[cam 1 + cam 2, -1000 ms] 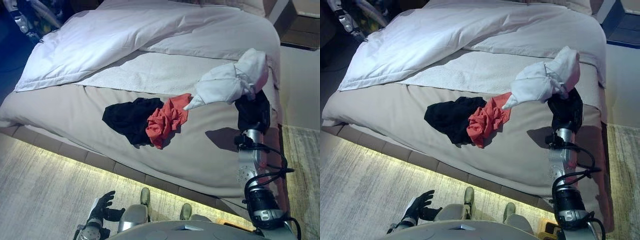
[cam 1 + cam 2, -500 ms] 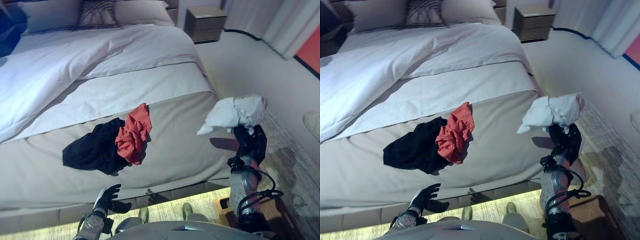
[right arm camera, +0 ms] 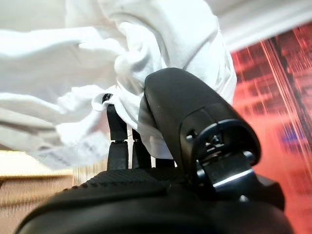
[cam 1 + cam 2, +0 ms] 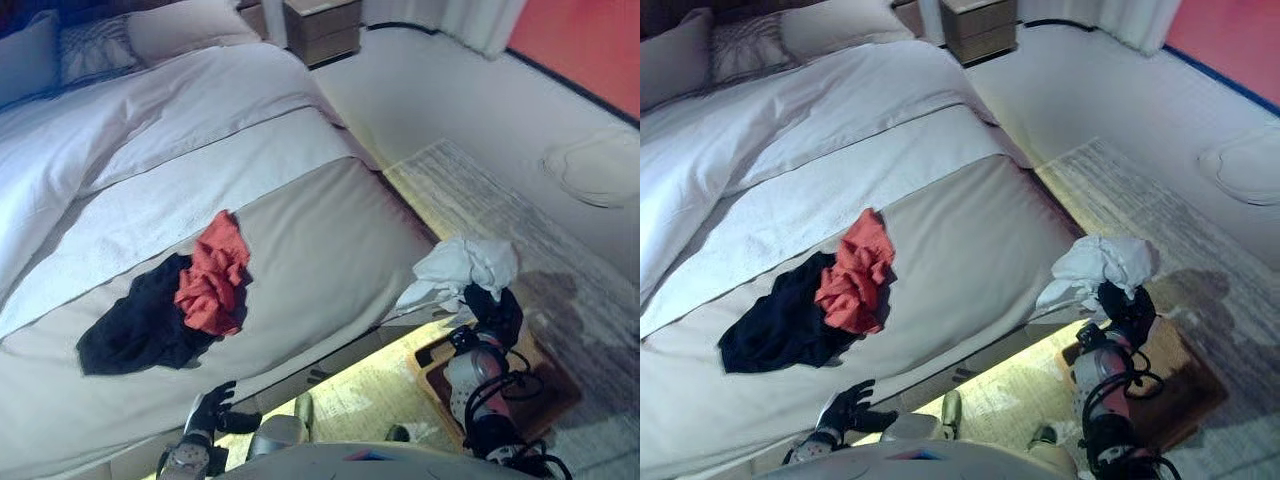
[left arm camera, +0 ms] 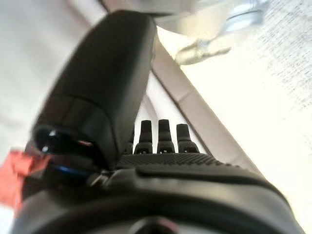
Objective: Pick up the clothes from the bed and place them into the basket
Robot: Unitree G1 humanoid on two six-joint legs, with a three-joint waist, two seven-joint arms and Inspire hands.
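Observation:
My right hand (image 4: 493,308) is shut on a bunched white garment (image 4: 460,270), carried in the air past the bed's corner and above a wooden basket (image 4: 545,375) on the floor. The right wrist view shows the white garment (image 3: 146,63) wrapped over the fingers. A red garment (image 4: 212,276) and a black garment (image 4: 140,325) lie touching each other on the beige bed cover (image 4: 320,250). My left hand (image 4: 205,415) hangs low by the bed's edge, fingers relaxed and open, holding nothing.
A white duvet (image 4: 120,130) and pillows (image 4: 830,25) cover the far half of the bed. A nightstand (image 4: 320,25) stands beyond it. A rug (image 4: 500,200) lies beside the bed, with a round pale object (image 4: 595,170) on the floor at the right.
The camera has swung to the right, so the bed has shifted left in view. My right hand has carried the white garment off the bed to above the basket.

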